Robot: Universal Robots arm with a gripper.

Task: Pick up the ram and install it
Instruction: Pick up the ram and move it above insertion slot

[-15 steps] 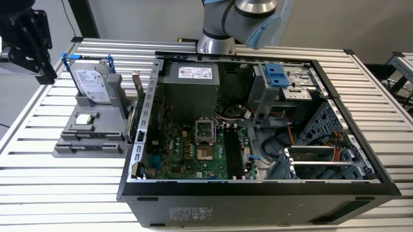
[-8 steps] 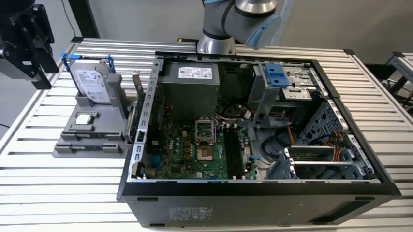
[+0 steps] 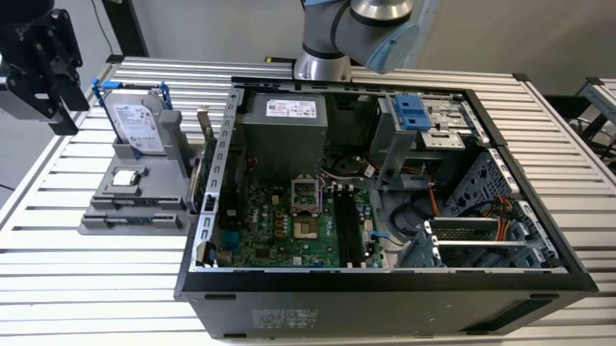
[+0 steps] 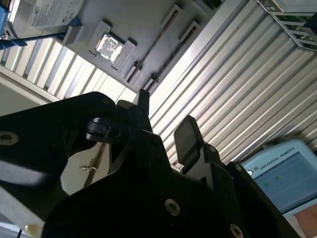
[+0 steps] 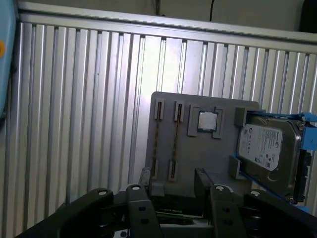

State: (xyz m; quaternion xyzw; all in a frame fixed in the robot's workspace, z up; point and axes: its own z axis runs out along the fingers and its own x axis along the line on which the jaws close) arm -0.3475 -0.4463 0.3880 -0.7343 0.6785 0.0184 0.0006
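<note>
Gripper (image 5: 173, 178): jaws apart, nothing between the fingers (image 5: 200, 179). It hangs in the air and touches nothing.

Just past the fingertips in both wrist views: grey parts holder (image 5: 198, 153), lying flat on the slatted aluminium table (image 5: 74, 99), below the gripper and apart from it.

Ram (image 5: 176, 141): thin dark strip standing on edge in a clipped slot of the holder, on the holder's side nearest the fingertips. It lines up roughly with the gap between the jaws. A second strip (image 5: 156, 144) of the same kind sits in the slot just beside it, parallel. Neither is held.

Further out on the holder: small square silver processor (image 5: 207, 120) in its own recess, just beyond the strips. Beyond that and off to one side is a silver hard drive (image 5: 265, 144) with a white label, propped in a blue carrier (image 5: 307, 134).

To the side of the gripper, second wrist view: teach pendant (image 4: 282, 173) with its screen lit.

Farthest, exterior view: open computer case (image 3: 385, 303) on the table, well apart from the gripper and just beside the holder on its far side. The green motherboard (image 3: 279, 223) is exposed, with long black memory slots (image 3: 348, 227) running across it.
</note>
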